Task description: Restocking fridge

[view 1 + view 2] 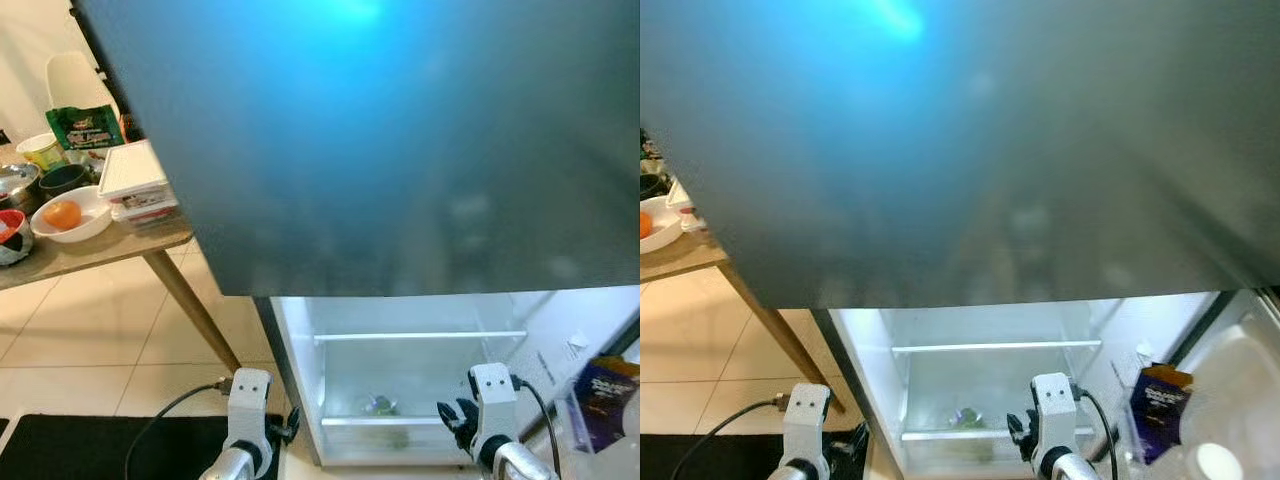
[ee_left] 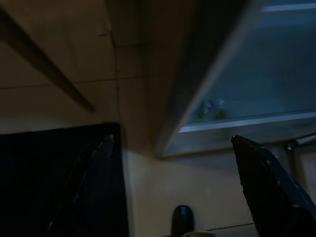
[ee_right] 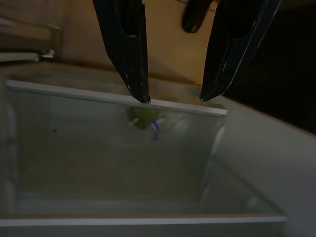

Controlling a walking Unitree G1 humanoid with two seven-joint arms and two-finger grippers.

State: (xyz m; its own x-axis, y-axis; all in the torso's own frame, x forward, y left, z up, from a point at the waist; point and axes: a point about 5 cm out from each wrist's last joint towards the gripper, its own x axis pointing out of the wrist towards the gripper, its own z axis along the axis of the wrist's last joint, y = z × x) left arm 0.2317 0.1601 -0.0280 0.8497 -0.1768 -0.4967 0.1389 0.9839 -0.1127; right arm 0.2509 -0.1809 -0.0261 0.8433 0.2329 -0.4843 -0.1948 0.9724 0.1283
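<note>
Both tools hang spread and empty: the left tool (image 2: 173, 187), the right tool (image 3: 173, 98) over the fridge drawer (image 3: 113, 163). Stock sits well apart on the worktop (image 1: 90, 255), so the open fridge (image 1: 400, 380) likely loses its cold meanwhile.

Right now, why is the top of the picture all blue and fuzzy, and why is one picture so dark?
Head views: the fridge door is close to the camera, out of focus, with blue glare; the lit fridge inside looks bright. Left wrist view: the left hand is in shade, so it is dim. Right wrist view: dim and soft.

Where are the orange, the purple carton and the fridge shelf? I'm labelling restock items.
orange (image 1: 62, 214): left eye view, its middle.
purple carton (image 1: 1155, 408): right eye view, front face.
fridge shelf (image 1: 420, 337): left eye view, front edge.
</note>
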